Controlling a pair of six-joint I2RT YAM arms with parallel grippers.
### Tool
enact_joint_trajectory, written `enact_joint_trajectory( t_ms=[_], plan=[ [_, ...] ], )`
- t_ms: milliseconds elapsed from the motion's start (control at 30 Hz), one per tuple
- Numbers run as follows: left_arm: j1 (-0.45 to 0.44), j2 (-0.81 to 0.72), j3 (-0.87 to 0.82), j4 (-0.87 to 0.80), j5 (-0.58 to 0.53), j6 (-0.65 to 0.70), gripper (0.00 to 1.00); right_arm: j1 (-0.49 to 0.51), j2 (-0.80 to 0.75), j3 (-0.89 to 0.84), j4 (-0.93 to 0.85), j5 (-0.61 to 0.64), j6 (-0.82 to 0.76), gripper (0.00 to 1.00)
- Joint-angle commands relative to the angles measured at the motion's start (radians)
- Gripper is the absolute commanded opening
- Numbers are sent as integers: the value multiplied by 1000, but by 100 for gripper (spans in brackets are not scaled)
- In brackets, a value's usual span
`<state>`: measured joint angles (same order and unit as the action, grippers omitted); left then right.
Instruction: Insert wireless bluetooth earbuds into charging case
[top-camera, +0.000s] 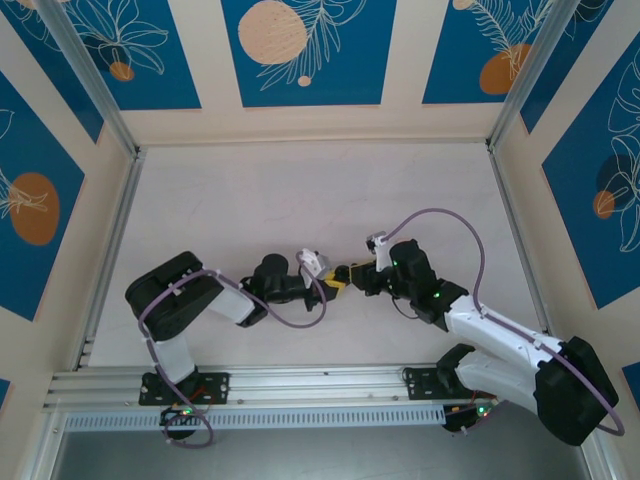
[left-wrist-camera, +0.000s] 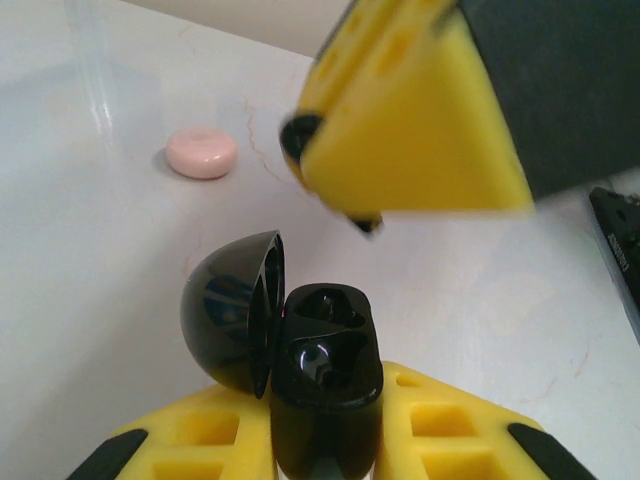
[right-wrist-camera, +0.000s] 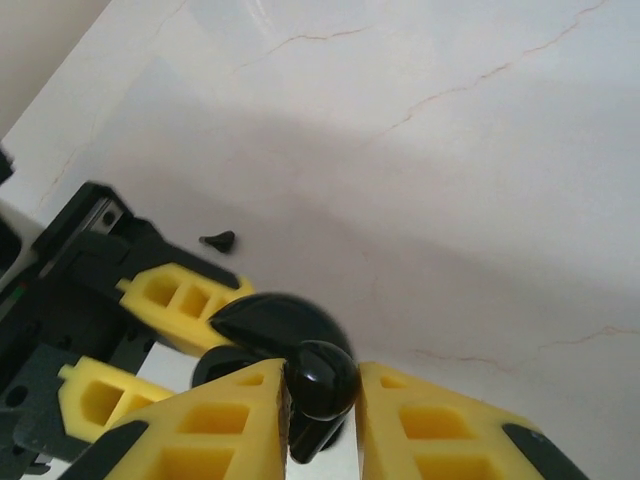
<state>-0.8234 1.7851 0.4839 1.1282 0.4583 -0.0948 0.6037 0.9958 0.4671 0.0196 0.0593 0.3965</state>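
Note:
My left gripper (left-wrist-camera: 322, 405) is shut on the base of a black charging case (left-wrist-camera: 325, 350), held upright with its lid (left-wrist-camera: 228, 312) swung open to the left and both sockets showing dark. Right above the case, my right gripper (right-wrist-camera: 320, 392) is shut on a black earbud (right-wrist-camera: 322, 378), rounded head up and stem down between the yellow fingers (right-wrist-camera: 430, 420). The two grippers meet at mid-table, left gripper (top-camera: 318, 274) against right gripper (top-camera: 345, 275). In the left wrist view the earbud's black ends (left-wrist-camera: 298, 132) poke out of the right gripper's pads (left-wrist-camera: 400, 110).
A pale pink round case (left-wrist-camera: 201, 152) lies shut on the white table (left-wrist-camera: 90, 250), beyond and left of the black case. A second small black earbud (right-wrist-camera: 219, 240) lies loose on the table near the left gripper's fingers (right-wrist-camera: 175, 290). Patterned walls enclose the table.

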Motion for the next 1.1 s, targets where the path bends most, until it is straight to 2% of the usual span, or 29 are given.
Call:
enact_joint_trajectory(
  t_ms=[0,133,367,600,900,1067],
  plan=[
    [-11,-18,-69,128,-38,35,22,-50,-10,55,-109,-85,11,23],
    [-14,16,-147,275,-40,77,22,-101,23,96,-204,-160,10,23],
    [-49,-35,-189,279,8,251,21,-126,156,192,-412,-150,17,22],
    [-89,-146,-266,278,-16,371,21,-148,329,320,-610,-119,16,23],
    [-122,-244,-295,188,-44,481,22,-156,586,503,-828,-62,25,24],
    [-138,-310,-290,89,-68,548,22,-151,662,569,-899,-35,31,24]
  ],
)
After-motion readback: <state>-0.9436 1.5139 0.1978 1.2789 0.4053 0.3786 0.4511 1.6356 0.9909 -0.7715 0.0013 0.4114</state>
